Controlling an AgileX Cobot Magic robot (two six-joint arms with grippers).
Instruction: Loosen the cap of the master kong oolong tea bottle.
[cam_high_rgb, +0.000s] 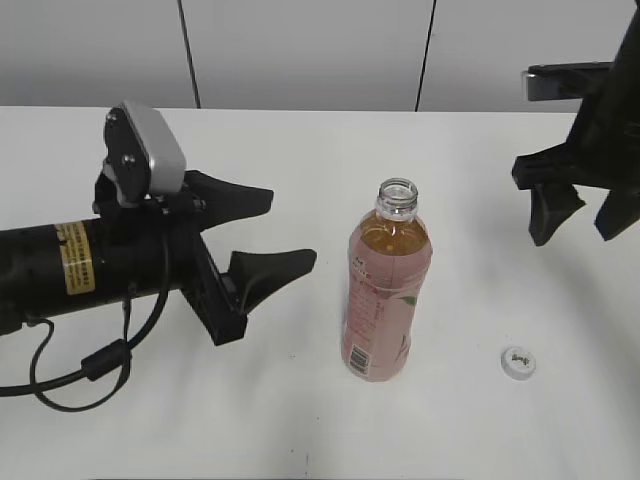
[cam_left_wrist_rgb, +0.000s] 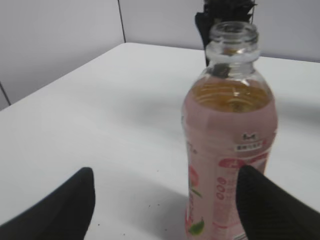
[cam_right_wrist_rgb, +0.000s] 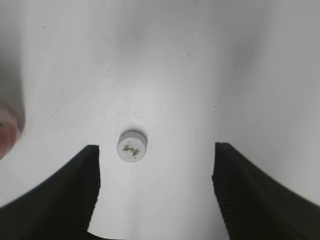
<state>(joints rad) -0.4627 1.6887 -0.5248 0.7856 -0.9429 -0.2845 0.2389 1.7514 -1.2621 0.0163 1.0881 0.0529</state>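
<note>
The master kong oolong tea bottle (cam_high_rgb: 389, 290) stands upright mid-table with its mouth open and no cap on it; it also shows in the left wrist view (cam_left_wrist_rgb: 230, 150). The white cap (cam_high_rgb: 518, 362) lies on the table to the bottle's right, and shows in the right wrist view (cam_right_wrist_rgb: 132, 146). My left gripper (cam_high_rgb: 275, 235) is open and empty, left of the bottle and apart from it; in the left wrist view (cam_left_wrist_rgb: 165, 200) its right finger is in front of the label. My right gripper (cam_high_rgb: 580, 215) is open and empty, raised above the cap (cam_right_wrist_rgb: 155, 165).
The white table (cam_high_rgb: 300, 150) reaches to a grey panelled wall at the back. A black cable (cam_high_rgb: 90, 365) loops under my left arm at the front left.
</note>
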